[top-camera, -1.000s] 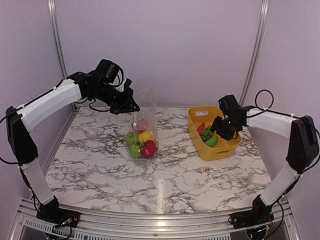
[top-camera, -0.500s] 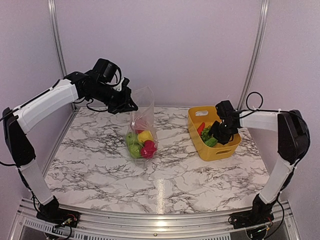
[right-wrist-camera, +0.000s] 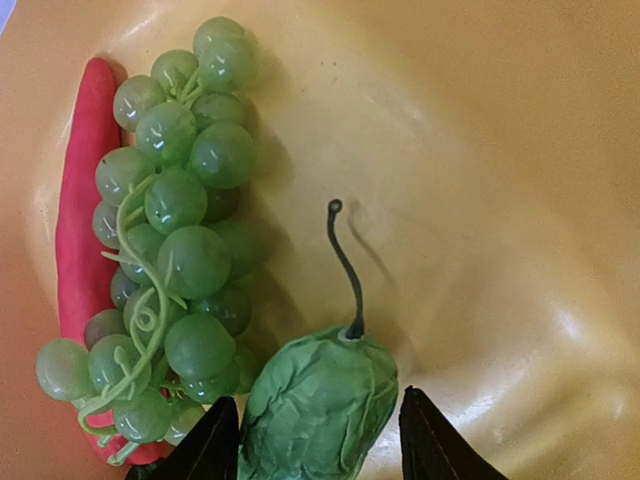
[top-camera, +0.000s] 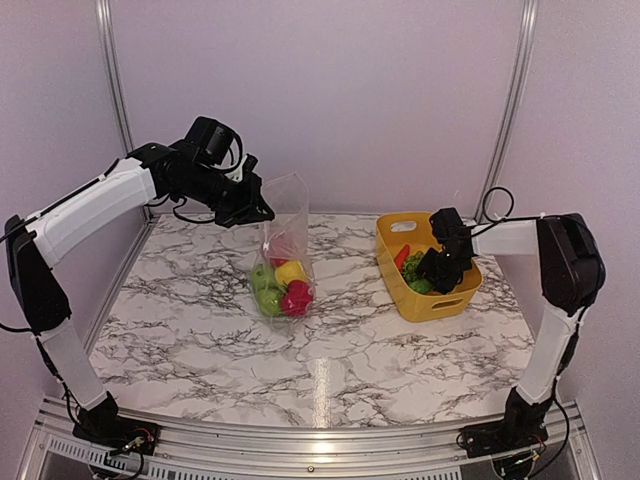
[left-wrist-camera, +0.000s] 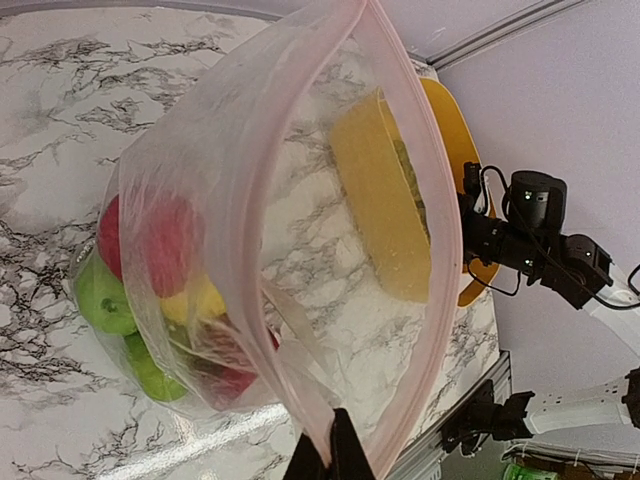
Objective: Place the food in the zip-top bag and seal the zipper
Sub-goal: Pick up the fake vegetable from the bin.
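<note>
My left gripper (top-camera: 258,213) is shut on the pale zipper edge (left-wrist-camera: 330,440) of the clear zip-top bag (top-camera: 287,250) and holds it up with its mouth open. Green, yellow and red toy fruits (top-camera: 281,290) lie in the bag's bottom (left-wrist-camera: 150,290). My right gripper (top-camera: 434,272) is down inside the yellow basket (top-camera: 440,303), open, its fingers (right-wrist-camera: 212,440) on either side of a dark green wrinkled fruit with a thin stem (right-wrist-camera: 320,400). A bunch of green grapes (right-wrist-camera: 175,230) and a long red piece (right-wrist-camera: 80,200) lie beside it.
The basket stands at the right of the marble table (top-camera: 330,350), the bag near its middle. Purple walls and metal posts (top-camera: 512,100) close in the back. In the left wrist view the basket (left-wrist-camera: 380,200) shows through the bag.
My right gripper has dropped lower into the basket over the green fruit. The left gripper has kept the bag held up, almost still.
</note>
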Controlling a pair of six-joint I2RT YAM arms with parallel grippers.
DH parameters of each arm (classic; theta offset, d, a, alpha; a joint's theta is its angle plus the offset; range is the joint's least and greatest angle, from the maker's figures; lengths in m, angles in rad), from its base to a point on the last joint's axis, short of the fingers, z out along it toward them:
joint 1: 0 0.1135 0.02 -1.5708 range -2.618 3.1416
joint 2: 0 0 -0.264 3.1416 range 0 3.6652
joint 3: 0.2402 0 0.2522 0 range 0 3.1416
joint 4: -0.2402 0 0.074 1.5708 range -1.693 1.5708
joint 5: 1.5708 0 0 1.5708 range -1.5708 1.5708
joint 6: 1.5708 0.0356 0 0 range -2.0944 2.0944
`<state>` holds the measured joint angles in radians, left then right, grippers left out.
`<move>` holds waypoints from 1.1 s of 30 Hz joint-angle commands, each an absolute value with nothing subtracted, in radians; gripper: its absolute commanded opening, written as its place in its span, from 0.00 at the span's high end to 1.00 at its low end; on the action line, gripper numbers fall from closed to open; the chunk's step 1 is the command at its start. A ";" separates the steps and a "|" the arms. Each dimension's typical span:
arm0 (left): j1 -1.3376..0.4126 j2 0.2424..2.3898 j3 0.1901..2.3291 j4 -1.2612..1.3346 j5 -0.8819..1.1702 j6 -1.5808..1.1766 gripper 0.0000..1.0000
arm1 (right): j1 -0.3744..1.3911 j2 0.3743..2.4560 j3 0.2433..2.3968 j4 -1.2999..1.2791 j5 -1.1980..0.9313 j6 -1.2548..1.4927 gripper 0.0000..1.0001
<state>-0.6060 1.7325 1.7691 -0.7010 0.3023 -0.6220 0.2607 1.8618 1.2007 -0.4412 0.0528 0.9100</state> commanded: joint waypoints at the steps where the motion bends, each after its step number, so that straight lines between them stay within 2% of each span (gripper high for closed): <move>1: -0.606 1.686 1.756 -0.718 0.277 -0.623 1.00 | 0.246 1.894 1.246 -0.425 0.045 0.929 0.50; 4: -0.606 1.686 1.756 -0.719 0.273 -0.621 1.00 | 0.246 1.890 1.255 -0.426 0.043 0.925 0.54; 8: -0.606 1.694 1.760 -0.718 0.273 -0.621 1.00 | 0.242 1.856 1.253 -0.433 0.047 0.910 0.68; 15: -0.606 1.712 1.765 -0.702 0.286 -0.619 1.00 | 0.242 1.752 1.243 -0.458 0.061 0.862 0.72; 17: -0.606 1.721 1.767 -0.695 0.294 -0.621 1.00 | 0.242 1.720 1.240 -0.461 0.052 0.851 0.78; 22: -0.606 1.741 1.778 -0.686 0.309 -0.621 1.00 | 0.246 1.620 1.251 -0.436 0.012 0.822 0.83; 29: -0.609 1.772 1.807 -0.680 0.328 -0.626 1.00 | 0.308 1.576 1.443 -0.477 0.037 0.622 0.88; 33: -0.619 1.793 1.828 -0.678 0.339 -0.632 1.00 | 0.370 1.563 1.499 -0.428 0.017 0.540 0.98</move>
<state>-0.6090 1.7618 1.7821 -0.6930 0.3176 -0.6247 0.3069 1.5955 1.4326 -0.4553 0.0322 0.6685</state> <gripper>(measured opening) 0.016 0.333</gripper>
